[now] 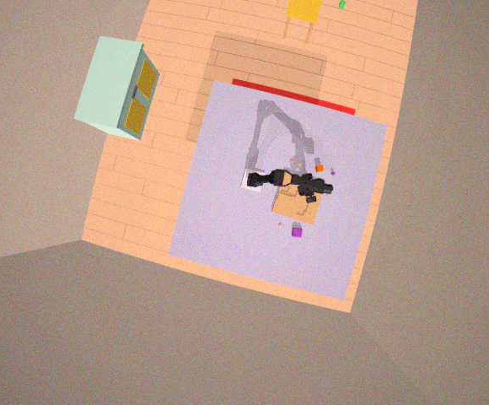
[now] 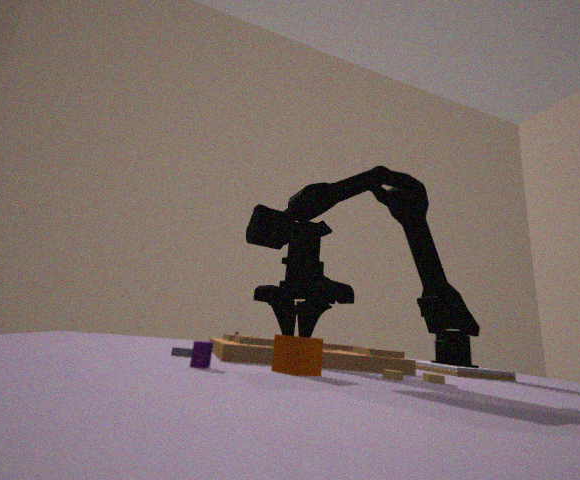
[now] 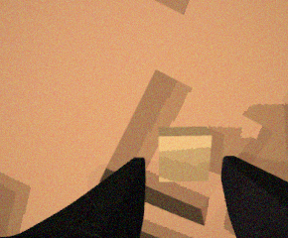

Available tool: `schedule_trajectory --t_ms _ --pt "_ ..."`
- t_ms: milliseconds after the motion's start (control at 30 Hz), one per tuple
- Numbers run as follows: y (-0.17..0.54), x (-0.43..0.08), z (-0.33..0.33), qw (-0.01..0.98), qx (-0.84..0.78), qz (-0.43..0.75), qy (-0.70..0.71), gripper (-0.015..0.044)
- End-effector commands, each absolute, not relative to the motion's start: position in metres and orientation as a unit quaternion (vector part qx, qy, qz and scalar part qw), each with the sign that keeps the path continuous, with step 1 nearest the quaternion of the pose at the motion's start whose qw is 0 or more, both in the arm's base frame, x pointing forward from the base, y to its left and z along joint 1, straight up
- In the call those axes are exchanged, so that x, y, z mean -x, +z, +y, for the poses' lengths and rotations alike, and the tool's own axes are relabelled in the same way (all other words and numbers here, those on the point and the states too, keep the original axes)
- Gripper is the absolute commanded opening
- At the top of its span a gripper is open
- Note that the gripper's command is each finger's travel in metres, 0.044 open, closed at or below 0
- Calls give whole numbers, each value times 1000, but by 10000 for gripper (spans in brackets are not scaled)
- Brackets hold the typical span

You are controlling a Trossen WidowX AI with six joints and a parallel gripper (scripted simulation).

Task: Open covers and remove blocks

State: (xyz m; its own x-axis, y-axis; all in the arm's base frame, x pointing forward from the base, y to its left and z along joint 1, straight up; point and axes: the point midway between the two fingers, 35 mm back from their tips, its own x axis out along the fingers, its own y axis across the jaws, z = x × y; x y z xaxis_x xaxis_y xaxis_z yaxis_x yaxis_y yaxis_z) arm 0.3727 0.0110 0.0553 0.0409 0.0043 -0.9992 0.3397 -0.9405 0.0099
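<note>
The wooden puzzle board [image 1: 290, 207] [image 2: 362, 360] lies on the table, partly under the arm. My gripper [image 2: 296, 332] [image 3: 184, 169] points down low over the board, its fingers part-way open with nothing gripped. A small pale yellow square piece [image 3: 185, 144] shows between and below the fingertips; whether it is a block or a cover's knob I cannot tell. Raised wooden strips [image 3: 139, 119] lie around it. Off the board are an orange block [image 1: 319, 168] [image 2: 297, 356], a purple block [image 1: 297, 232] and small pale yellow pieces [image 1: 300, 164] [image 2: 433, 378] [image 1: 279, 225]. Cover positions are unclear.
A small purple piece [image 1: 332, 173] [image 2: 201, 354] stands on the table beyond the orange block. The arm's pale base plate [image 1: 252, 187] is left of the board. A red strip [image 1: 279, 92] runs along the table's far edge. A mint cabinet [image 1: 110, 83] stands off to the left.
</note>
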Motion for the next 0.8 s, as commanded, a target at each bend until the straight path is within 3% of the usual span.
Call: schedule_trajectory --t_ms 0,400,767 --pt "50 -372 10 124 -709 120 -683 144" --pt "45 -372 10 124 -709 120 -683 144" --pt "47 -373 11 123 -711 121 -682 80"
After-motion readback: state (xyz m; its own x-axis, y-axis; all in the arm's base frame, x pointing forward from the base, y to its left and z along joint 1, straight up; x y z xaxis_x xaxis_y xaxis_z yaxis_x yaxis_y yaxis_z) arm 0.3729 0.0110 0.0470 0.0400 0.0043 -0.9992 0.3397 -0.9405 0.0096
